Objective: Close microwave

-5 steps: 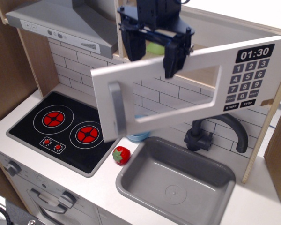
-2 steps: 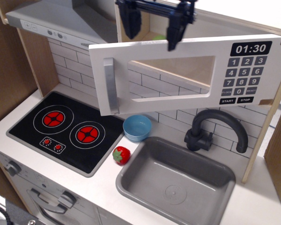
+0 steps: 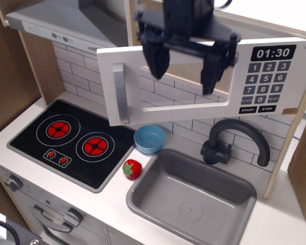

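Observation:
The microwave (image 3: 194, 113) is at the upper middle, its wide white door standing ajar in front of it. The grey bar handle (image 3: 119, 93) is at the door's left end and the black keypad (image 3: 268, 81) reading 01:30 at its right. My gripper (image 3: 186, 64) hangs in front of the door's clear window, open and empty, with one dark finger (image 3: 156, 57) on the left and one (image 3: 213, 69) on the right. I cannot tell whether the fingers touch the door.
A grey range hood (image 3: 66, 20) sits upper left above the black stove (image 3: 71, 138). A blue bowl (image 3: 149, 139) and a red strawberry (image 3: 132, 168) lie on the counter. The grey sink (image 3: 191, 196) and black faucet (image 3: 234, 140) are at the right.
The door swung from hanging ajar toward me to less far open, still ajar. My gripper shifted a little to the right in front of the window.

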`<state>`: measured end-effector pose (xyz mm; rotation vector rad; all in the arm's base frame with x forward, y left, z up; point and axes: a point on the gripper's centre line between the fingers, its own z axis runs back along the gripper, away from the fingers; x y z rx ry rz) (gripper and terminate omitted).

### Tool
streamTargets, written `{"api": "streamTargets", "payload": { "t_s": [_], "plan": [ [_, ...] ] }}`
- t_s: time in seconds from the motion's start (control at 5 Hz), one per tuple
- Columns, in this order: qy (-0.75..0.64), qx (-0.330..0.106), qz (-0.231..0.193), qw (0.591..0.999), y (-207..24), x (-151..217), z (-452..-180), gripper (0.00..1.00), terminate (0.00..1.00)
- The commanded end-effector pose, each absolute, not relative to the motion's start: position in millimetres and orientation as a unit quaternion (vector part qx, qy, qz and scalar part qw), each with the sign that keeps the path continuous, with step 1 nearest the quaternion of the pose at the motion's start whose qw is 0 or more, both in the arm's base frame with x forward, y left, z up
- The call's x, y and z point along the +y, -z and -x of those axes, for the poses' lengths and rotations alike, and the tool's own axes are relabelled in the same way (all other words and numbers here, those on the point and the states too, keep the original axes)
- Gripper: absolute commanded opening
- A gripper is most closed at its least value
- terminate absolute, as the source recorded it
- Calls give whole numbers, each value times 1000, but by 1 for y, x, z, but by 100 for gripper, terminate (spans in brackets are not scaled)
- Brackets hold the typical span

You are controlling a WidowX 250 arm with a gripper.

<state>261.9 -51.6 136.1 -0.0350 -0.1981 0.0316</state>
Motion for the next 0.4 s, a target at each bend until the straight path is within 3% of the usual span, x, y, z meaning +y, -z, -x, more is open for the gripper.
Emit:
{"api": "streamTargets", "payload": {
  "t_s": [0.0,0.2],
  "plan": [
    [-113,-81,45,989,-89,-46,-269,100,0],
    [-143,-76,52,985,-67,-40,-274,100,0]
  ]
}}
